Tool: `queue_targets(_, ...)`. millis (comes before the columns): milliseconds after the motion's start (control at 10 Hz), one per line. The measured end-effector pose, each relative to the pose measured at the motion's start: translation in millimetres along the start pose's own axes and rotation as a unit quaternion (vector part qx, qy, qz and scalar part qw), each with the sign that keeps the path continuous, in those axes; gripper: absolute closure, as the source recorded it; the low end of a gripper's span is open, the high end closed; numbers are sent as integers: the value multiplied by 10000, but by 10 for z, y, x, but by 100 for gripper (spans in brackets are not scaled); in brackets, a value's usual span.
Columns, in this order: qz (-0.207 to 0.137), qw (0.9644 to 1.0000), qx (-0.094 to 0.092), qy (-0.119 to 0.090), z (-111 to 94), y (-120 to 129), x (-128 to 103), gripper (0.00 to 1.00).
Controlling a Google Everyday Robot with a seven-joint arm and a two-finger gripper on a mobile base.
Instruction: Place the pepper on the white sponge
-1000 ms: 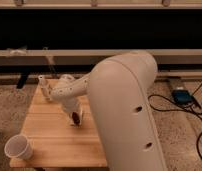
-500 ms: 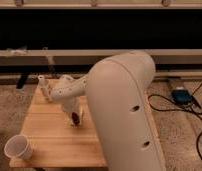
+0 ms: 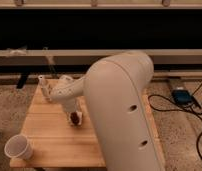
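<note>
My gripper (image 3: 74, 116) reaches down to the wooden table (image 3: 49, 135) near its middle, at the end of the big white arm (image 3: 119, 110) that fills the foreground. A small dark red-brown pepper (image 3: 73, 119) shows right at the gripper's tip, low over the table top. A small off-white patch (image 3: 80, 118) lies beside it on the right; it may be the white sponge, but the arm hides most of it. I cannot tell whether the pepper rests on it or beside it.
A white plastic cup (image 3: 18, 147) stands at the table's front left corner. A small pale upright object (image 3: 42, 83) stands at the back left. A blue device (image 3: 182, 95) and black cables lie on the floor to the right. A long low rail runs behind.
</note>
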Motion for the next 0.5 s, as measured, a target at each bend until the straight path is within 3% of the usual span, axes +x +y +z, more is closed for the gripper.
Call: queue_targets(500,52,9999,-79,-75,-58,-46,13,20)
